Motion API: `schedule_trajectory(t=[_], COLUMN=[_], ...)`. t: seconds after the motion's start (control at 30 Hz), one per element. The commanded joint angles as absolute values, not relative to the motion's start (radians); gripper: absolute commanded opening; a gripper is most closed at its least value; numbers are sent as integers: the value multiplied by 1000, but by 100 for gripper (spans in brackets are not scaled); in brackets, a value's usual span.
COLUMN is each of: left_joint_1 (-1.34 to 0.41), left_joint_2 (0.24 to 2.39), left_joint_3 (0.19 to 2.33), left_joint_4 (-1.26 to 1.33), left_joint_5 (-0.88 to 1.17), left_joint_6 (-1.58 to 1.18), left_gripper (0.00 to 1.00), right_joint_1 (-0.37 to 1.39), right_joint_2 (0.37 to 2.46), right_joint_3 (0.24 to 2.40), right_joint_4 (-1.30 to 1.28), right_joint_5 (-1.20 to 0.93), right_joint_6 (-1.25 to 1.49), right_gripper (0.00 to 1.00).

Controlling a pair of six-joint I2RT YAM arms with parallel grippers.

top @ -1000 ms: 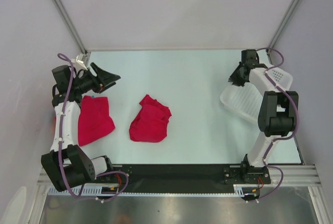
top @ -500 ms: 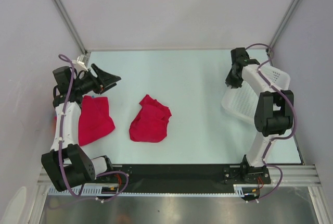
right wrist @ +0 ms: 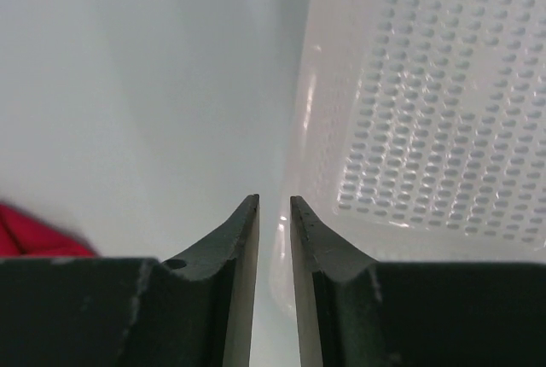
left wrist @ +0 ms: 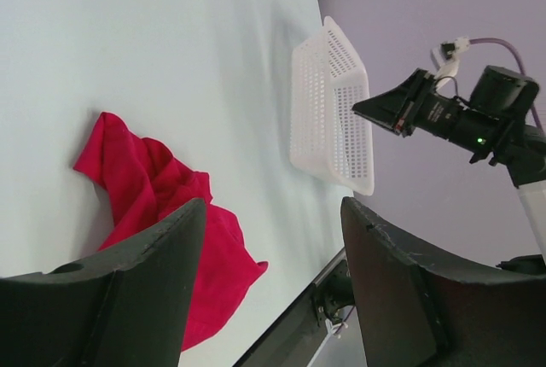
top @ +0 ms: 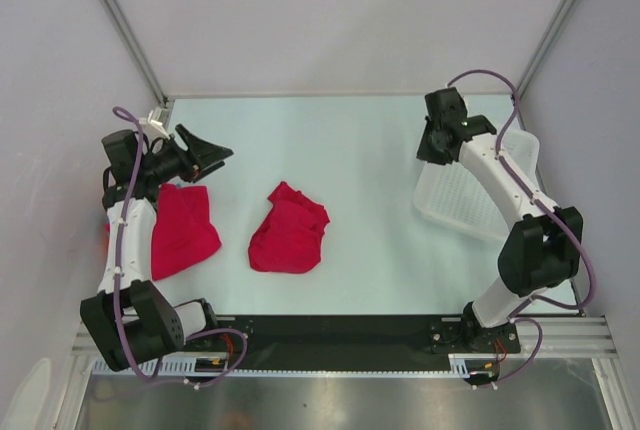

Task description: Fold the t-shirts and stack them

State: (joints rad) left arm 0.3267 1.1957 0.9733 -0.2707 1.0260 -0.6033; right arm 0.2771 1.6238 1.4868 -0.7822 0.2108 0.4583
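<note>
One t-shirt [top: 185,232] sits partly hidden (left edge) behind the left arm [top: 122,242].

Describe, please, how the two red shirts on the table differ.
The left shirt lies fairly flat and smooth; the middle shirt is bunched and wrinkled. The left shirt is partly hidden by the left arm; the middle shirt lies in the open. Both are crimson, and neither is held.
</note>
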Motion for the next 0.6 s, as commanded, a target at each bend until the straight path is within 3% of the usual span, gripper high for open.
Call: schedule_trajectory(t=[0.0,0.17,0.57], left_joint_1=[336,336,334], left_joint_2=[1144,1143,1126], left_joint_3=[948,928,905], left_joint_4=[-244,-244,-242], left_joint_5=[1055,1051,1025], left_joint_6=[-609,-611,-617], left_gripper=[70,70,70], right_joint_1=[281,371,581], right_joint_2=[1602,1540,1445], right_joint_3=[1337,1270,1350], right_joint_4=[-773,-775,-880], right_joint_5=[203,242,359], right_joint_6=[462,471,494], right_gripper=[25,25,25])
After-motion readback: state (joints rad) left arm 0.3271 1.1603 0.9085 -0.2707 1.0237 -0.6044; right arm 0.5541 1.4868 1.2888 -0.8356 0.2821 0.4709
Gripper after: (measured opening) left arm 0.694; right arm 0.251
